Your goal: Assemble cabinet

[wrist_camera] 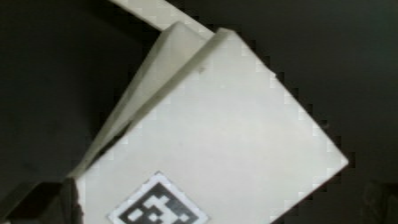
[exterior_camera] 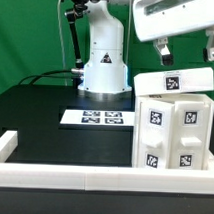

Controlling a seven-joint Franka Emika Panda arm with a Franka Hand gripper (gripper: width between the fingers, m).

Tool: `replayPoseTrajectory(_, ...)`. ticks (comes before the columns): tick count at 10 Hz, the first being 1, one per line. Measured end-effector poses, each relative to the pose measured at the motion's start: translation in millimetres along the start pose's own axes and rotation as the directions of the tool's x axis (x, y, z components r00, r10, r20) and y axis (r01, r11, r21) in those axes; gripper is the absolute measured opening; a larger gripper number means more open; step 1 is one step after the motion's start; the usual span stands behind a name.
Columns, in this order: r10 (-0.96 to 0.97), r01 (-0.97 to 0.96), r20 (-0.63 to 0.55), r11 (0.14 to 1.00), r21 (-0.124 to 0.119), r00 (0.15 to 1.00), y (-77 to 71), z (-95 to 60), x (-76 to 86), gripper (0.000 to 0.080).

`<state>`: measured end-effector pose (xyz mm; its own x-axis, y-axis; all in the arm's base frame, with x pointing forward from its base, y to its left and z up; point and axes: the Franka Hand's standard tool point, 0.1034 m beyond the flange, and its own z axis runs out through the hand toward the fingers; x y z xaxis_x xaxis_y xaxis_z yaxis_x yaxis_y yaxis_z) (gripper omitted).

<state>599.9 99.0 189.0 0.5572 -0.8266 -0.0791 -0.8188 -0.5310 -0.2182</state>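
While the fingers [exterior_camera: 166, 53] hang wide and empty, you have the cabinet [exterior_camera: 174, 122] directly below.
Your next move looks like a turn to line up with its top panel [exterior_camera: 174, 83], staying above it.

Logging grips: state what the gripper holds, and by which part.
Nothing is held. The gripper stands wide open above the cabinet, with its jaws closed on no part.

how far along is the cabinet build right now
Looks done: the cabinet parts stand grouped as one boxy body at the exterior view's right, with a tagged panel on top. In hand: nothing; the fingers are open and empty above it. Left: whether the panel is fully seated cannot be told, so fitting or checking it probably remains.
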Motion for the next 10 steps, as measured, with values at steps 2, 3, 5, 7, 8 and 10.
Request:
replayPoseTrajectory(2,-0.111,0.111,0.011,0.994,-0.008,0.994,-1.8,0.8,-0.8,0.0797)
replayPoseTrajectory(3,-0.166,0.166,0.011,0.986,-0.008,0.986,-1.7,0.9,-0.7,0.0797)
replayPoseTrajectory(5,-0.336,0.336,0.011,0.942,-0.006,0.942,-1.5,0.8,-0.3,0.0797)
replayPoseTrajectory(7,-0.590,0.590,-0.019,0.807,-0.013,0.807,-2.9,0.9,3.2,0.0797)
replayPoseTrajectory(8,-0.670,0.670,-0.019,0.742,-0.023,0.742,-2.4,1.3,3.2,0.0797)
replayPoseTrajectory(10,-0.828,0.827,-0.020,0.561,-0.034,0.560,-3.4,0.8,4.2,0.0797)
